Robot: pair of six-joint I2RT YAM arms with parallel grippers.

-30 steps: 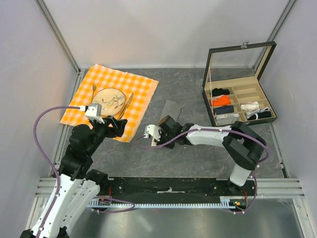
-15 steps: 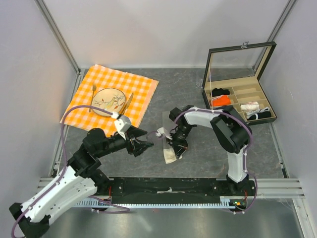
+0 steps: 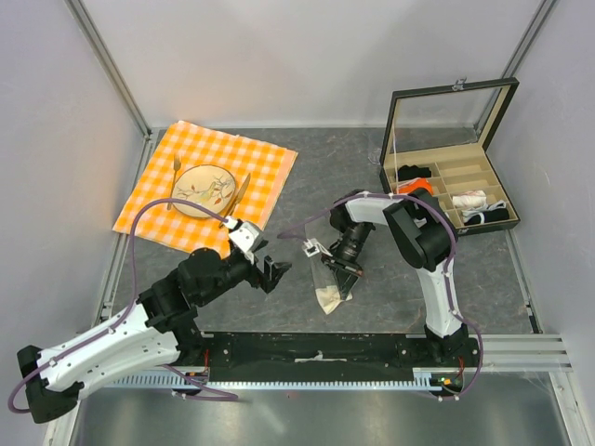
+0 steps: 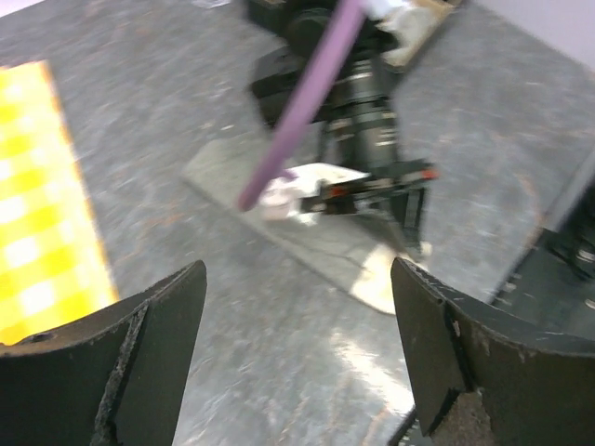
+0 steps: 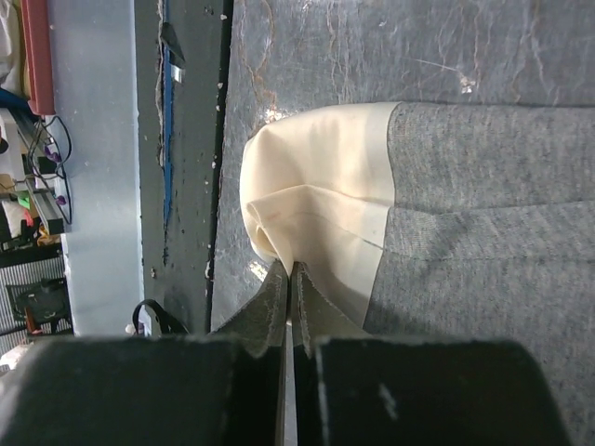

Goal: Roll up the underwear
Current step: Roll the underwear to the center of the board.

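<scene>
The underwear (image 3: 328, 298), grey with a cream-white strip at its near end, lies as a narrow band on the table's middle. My right gripper (image 3: 342, 277) is over it. In the right wrist view its jaws (image 5: 291, 268) are shut on a fold of the cream strip (image 5: 325, 195), with grey cloth (image 5: 483, 214) beside it. My left gripper (image 3: 276, 272) is open and empty, well above the table just left of the underwear. In the left wrist view (image 4: 297, 279) the underwear (image 4: 228, 172) lies ahead under the right gripper.
An orange-and-white checked cloth (image 3: 251, 153) with a plate (image 3: 203, 190), a fork and a knife lies at the back left. An open compartment box (image 3: 456, 190) with small garments stands at the right. The black front rail (image 3: 316, 348) runs along the near edge.
My right gripper has swung round and drawn the underwear toward the near edge, cream end nearest. My left arm has reached from the checked cloth rightward to beside the underwear.
</scene>
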